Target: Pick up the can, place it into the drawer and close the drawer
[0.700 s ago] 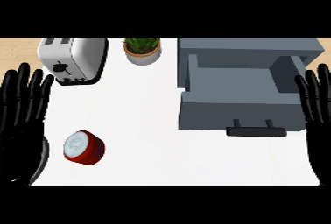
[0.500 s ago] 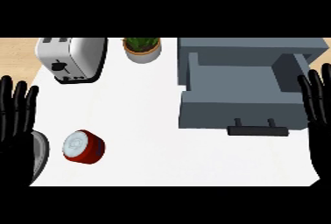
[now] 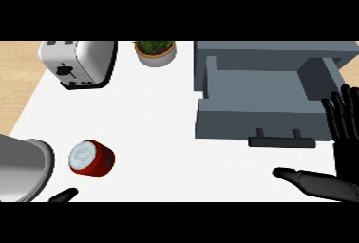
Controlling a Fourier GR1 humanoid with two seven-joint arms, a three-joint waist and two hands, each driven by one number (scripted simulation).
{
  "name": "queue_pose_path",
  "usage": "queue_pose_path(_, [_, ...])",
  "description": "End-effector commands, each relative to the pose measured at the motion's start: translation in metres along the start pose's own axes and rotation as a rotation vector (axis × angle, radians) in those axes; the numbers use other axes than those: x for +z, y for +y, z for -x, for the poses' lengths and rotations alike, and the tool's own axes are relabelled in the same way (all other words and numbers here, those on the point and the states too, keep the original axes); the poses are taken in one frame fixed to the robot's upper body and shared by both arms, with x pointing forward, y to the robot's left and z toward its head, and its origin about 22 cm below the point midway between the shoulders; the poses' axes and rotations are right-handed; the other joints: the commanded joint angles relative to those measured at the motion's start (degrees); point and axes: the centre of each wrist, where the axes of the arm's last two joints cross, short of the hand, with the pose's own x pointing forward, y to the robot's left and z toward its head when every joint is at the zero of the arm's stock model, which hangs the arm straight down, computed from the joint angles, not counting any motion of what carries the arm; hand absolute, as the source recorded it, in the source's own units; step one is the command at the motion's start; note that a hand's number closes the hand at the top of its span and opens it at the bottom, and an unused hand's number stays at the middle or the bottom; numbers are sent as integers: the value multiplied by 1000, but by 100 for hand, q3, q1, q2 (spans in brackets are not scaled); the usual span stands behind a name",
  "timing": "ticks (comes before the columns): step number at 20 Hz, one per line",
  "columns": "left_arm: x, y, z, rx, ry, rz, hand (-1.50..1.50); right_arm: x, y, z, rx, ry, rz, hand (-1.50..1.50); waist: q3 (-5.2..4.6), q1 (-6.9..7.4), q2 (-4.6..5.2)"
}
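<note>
The red can with a pale lid lies on the white counter at the lower left. The grey drawer stands pulled open at the upper right, its dark handle facing me, and nothing shows inside it. My left hand barely shows at the bottom edge, below and left of the can. A grey metal container is just left of the can. My right hand is open at the right edge beside the drawer front, fingers straight up and thumb spread low.
A silver toaster stands at the back left. A potted green plant is beside it, left of the drawer. Wooden floor shows beyond the counter's left edge.
My left hand has dropped from the left edge to the bottom corner, uncovering the grey metal container beside the can. The right hand has sunk slightly, with its thumb now in view. The can has not moved.
</note>
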Motion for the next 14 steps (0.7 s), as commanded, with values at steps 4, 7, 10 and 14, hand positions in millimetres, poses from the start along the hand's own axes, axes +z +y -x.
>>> queue_pose_path(4, [17,10,-10,-26,62,-100,-150,14,-3,-12,5,56,9,-150,-3,-94,8])
queue_pose_path(7, [16,-7,-1,-36,45,-99,-150,4,-6,8,-6,50,3,-150,-2,-97,14])
queue_pose_path(10, [3,2,-4,-19,73,-91,-150,15,-10,-2,4,35,18,-150,-3,-103,13])
queue_pose_path(14, [12,-20,-3,-16,110,-50,-150,13,-30,1,-4,42,31,-150,-1,-109,14])
